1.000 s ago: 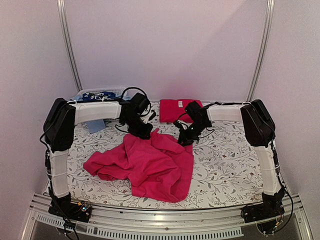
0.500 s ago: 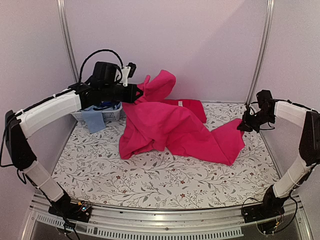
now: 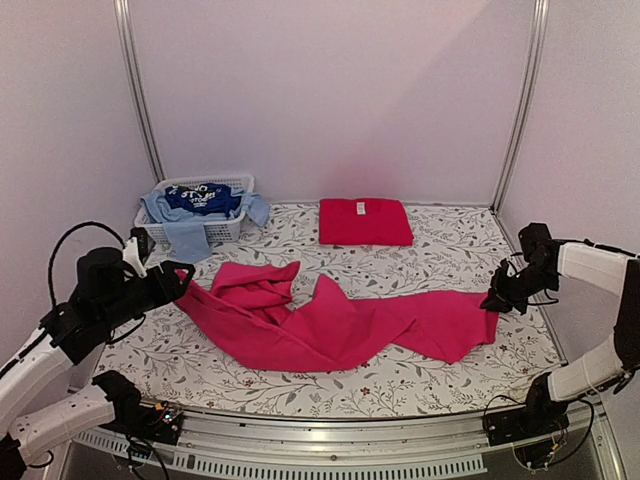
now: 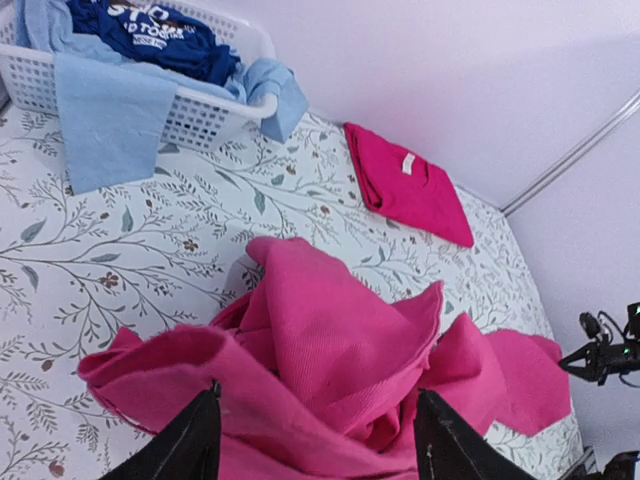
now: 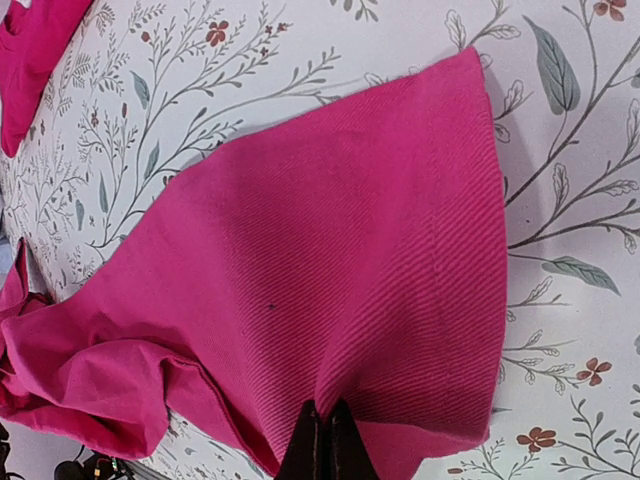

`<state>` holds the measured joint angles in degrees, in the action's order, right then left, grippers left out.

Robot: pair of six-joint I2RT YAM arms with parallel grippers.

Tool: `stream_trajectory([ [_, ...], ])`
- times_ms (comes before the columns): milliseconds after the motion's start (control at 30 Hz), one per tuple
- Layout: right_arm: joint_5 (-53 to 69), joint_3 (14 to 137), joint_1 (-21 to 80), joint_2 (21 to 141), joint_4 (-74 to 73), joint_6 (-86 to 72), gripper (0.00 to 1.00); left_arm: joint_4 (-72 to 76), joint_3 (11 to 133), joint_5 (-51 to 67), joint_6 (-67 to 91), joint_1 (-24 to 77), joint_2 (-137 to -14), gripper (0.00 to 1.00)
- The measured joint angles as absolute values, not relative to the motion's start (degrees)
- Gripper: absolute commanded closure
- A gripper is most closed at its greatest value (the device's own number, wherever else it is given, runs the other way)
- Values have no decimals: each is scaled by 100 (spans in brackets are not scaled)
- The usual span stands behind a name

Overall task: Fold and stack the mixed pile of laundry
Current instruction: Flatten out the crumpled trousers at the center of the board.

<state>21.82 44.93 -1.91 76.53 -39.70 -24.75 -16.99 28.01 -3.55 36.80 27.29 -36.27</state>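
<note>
Magenta cloth [image 3: 340,325] lying stretched, rumpled, across table [image 3: 440,265] centre. Right gripper [image 5: 322,428] pinching right corner; left gripper [image 4: 320,445] spread, left end loose between. Recommended: seize left corner squarely, pull taut and flat before folding.

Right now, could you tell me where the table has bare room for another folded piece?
Free: the strip between the folded red shirt and the pink cloth, and the near edge of the table in front of that cloth. Crowded: the middle, under the pink cloth, and the far left by the basket.
</note>
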Motion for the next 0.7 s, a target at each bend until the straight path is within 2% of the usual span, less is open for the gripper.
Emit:
stream_trajectory([
  [67,2189,4493,-191,7824,-3913,-2469,100,-1850,2777,-598,4001,2672,-3072,27],
  [133,2198,4499,-191,7970,-3868,-2464,100,-1931,2915,-668,4128,2644,-3170,24],
  [233,2198,4674,-191,8213,-3887,-2438,100,-2180,3507,-510,4093,2657,-4431,16],
  [300,2185,4838,-191,8309,-3900,-2405,100,-2447,4274,-390,3844,2762,-5721,11],
  [400,2154,5039,-196,8333,-3898,-2335,100,-2720,4936,-198,3470,2943,-6539,1],
  [633,2128,5194,-250,8333,-3911,-2307,100,-3365,6805,198,2255,3472,-8385,1],
  [700,2110,5234,-309,8326,-3911,-2309,100,-3503,6969,233,2029,3540,-8739,7],
])
